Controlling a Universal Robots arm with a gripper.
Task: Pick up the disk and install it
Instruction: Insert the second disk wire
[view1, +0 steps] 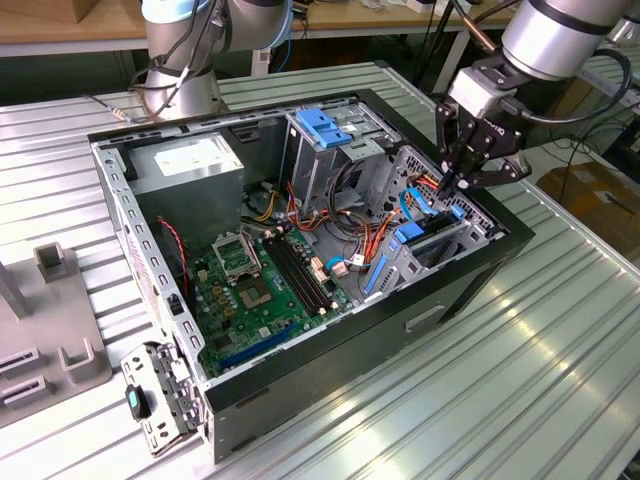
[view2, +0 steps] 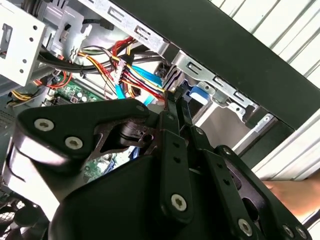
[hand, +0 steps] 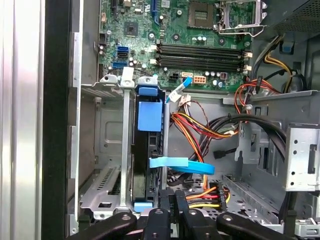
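In the case (view1: 470, 290), jaws closed above disk (hand: 148, 150).

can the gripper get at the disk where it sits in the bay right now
Probably yes. The gripper hangs right over the disk, which stands on edge in its bay with the case open above; nearby cables lie to one side.

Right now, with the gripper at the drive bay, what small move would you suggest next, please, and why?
Probably a short, gentle push on the disk along its slot. In the first wrist view the disk stands on edge in the metal bay, the gripper sits by the end nearest it, and I cannot tell whether the disk is fully seated.
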